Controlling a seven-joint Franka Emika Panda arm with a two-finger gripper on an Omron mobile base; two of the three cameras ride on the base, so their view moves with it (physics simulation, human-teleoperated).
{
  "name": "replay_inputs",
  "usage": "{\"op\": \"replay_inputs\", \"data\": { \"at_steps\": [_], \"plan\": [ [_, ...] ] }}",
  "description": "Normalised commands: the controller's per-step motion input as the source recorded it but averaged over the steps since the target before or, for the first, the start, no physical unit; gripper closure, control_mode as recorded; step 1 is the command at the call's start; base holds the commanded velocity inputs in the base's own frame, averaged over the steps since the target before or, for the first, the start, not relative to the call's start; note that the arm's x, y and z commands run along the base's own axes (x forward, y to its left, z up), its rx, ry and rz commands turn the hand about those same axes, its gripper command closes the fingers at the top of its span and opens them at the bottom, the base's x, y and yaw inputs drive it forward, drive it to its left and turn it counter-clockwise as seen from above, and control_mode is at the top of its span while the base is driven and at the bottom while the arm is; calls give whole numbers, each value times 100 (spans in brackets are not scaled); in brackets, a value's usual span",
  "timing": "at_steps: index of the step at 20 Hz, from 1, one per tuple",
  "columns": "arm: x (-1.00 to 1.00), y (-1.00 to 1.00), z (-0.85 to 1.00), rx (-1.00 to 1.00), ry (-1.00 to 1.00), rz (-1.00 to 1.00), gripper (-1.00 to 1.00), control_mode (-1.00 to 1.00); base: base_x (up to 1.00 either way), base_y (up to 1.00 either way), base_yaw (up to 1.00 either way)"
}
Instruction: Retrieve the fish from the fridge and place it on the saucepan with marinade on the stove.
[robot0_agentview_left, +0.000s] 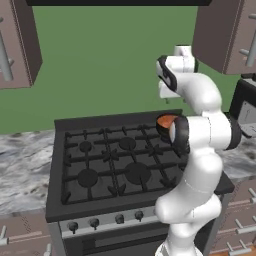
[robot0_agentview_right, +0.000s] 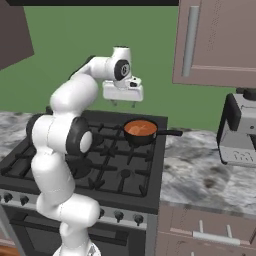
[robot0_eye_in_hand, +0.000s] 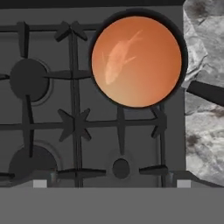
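I see the slim pale fish shape (robot0_eye_in_hand: 117, 59) lying submerged in the small round saucepan of orange-brown marinade (robot0_eye_in_hand: 136, 61) on the black gas stove (robot0_agentview_left: 107, 160); my hand (robot0_agentview_right: 123, 103) hovers above, wide and empty, so the job looks done

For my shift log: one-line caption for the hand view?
Fish lies submerged in the saucepan's orange marinade on the stove, seen from above.

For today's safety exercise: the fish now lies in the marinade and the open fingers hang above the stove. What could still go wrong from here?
1. The saucepan sits at the stove's back corner; a low arm sweep might knock its handle and spill marinade.
2. The fish lies submerged, so checking its placement from the base views is hard.
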Motion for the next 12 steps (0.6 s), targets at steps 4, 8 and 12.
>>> {"op": "replay_inputs", "data": {
  "at_steps": [4,8,12],
  "plan": [
    [-100,50,29,-3,0,0,-100,-100,0,0,0],
    [-100,41,28,-1,0,0,-100,-100,0,0,0],
    [-100,21,37,0,0,0,-100,-100,0,0,0]
  ]
}}
